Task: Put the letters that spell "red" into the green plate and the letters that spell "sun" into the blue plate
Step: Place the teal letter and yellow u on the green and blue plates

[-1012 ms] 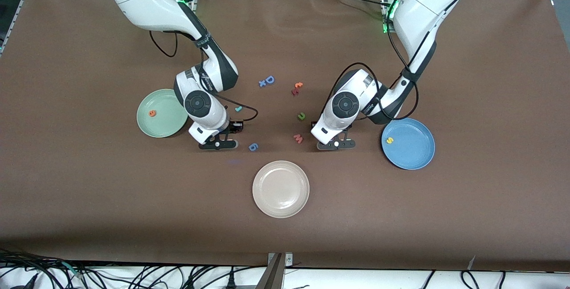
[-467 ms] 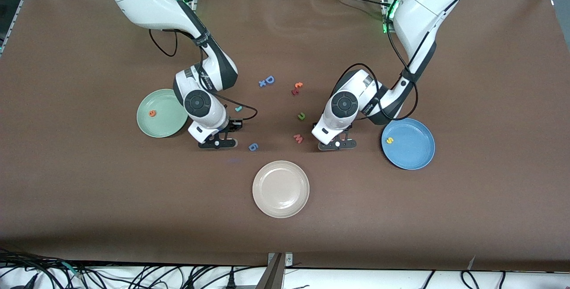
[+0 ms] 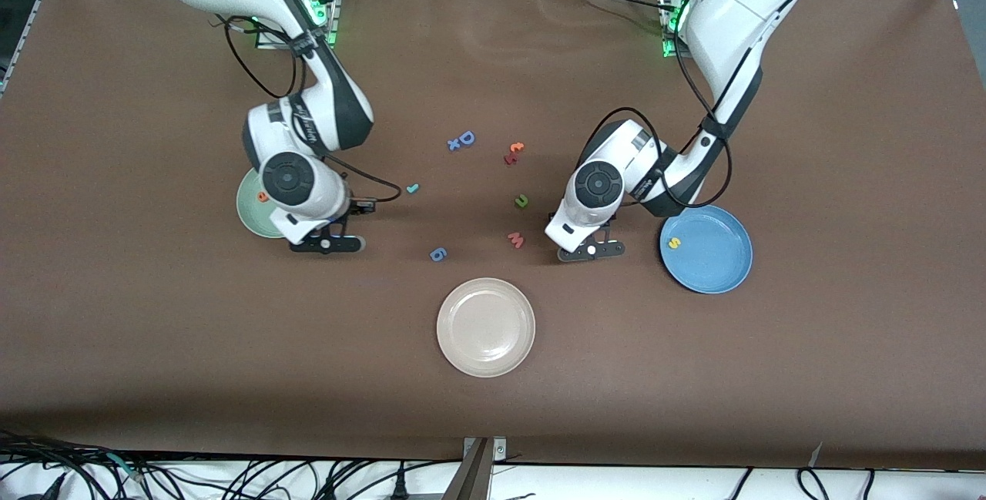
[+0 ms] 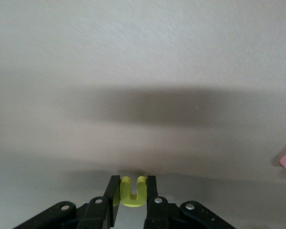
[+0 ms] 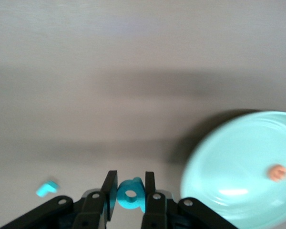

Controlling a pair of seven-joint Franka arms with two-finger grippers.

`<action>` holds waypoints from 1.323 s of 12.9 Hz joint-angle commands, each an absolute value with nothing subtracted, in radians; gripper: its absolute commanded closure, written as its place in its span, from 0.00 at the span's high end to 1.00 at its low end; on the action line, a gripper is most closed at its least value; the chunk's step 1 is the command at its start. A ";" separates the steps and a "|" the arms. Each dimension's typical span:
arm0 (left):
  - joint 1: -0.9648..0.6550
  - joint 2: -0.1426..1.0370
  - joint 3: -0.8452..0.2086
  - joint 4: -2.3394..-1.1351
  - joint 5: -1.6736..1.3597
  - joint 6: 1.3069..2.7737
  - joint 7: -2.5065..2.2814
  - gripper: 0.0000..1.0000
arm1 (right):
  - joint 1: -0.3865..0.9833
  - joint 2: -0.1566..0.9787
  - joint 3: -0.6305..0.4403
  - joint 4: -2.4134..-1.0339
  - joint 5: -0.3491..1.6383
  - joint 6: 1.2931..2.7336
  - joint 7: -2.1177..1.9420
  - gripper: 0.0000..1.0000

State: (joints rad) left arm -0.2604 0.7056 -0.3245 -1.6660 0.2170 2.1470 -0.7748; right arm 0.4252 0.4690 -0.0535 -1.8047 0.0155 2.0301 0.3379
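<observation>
My left gripper (image 4: 133,181) is shut on the yellow "u" (image 4: 131,197), low over the table between the pink "w" and the blue plate (image 3: 712,265). The yellow "s" (image 3: 675,243) lies in that plate. My right gripper (image 5: 130,177) is shut on the teal "d" (image 5: 128,200), just beside the rim of the green plate (image 5: 229,162). The orange "e" (image 5: 278,172) lies in the green plate. On the table, the thin teal "r" (image 3: 413,189) and the dark green "n" (image 3: 521,201) lie loose between the arms.
A beige plate (image 3: 485,327) sits nearer the front camera, midway between the arms. A pink "w" (image 3: 515,239), a blue "6" piece (image 3: 437,254), a blue "D" with a small x (image 3: 462,139) and a red and orange pair (image 3: 514,152) lie scattered mid-table.
The right arm has swung toward the green plate with the teal "d" in its grip. The left gripper has shut on the yellow "u" and shifted slightly toward the blue plate.
</observation>
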 commanded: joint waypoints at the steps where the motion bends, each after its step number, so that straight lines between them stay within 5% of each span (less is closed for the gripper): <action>1: -0.188 0.618 -0.324 -1.677 0.241 2.045 -0.614 0.02 | 0.419 0.423 -0.127 -1.848 0.006 1.959 0.223 0.13; 7: 0.004 0.548 -0.330 -1.727 0.241 1.965 -0.281 0.01 | 0.416 0.396 -0.268 -2.073 0.018 2.112 -0.037 0.13; 13: 0.164 0.545 -0.328 -1.874 0.244 2.118 -0.042 0.01 | 0.416 0.399 -0.268 -2.155 0.054 2.163 -0.044 0.15; 14: 0.166 0.542 -0.328 -1.900 0.264 2.147 -0.041 0.02 | 0.416 0.399 -0.268 -2.155 0.054 2.163 -0.044 0.21; 15: 0.172 0.541 -0.328 -1.910 0.300 2.160 -0.041 0.11 | 0.416 0.399 -0.268 -2.152 0.054 2.163 -0.044 0.51; 16: 0.173 0.541 -0.330 -1.908 0.302 2.160 -0.041 0.30 | 0.417 0.396 -0.268 -2.148 0.054 2.158 -0.043 0.92; 17: 0.167 0.541 -0.330 -1.902 0.302 2.154 -0.041 0.75 | 0.417 0.384 -0.268 -2.141 0.061 2.148 -0.040 0.98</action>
State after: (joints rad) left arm 0.1620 0.5758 -0.3183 -1.8776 0.2711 2.1472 -0.0519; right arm 0.4119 0.4305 -0.2658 -2.1193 0.0359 2.1505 -0.0200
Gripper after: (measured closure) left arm 0.700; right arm 0.546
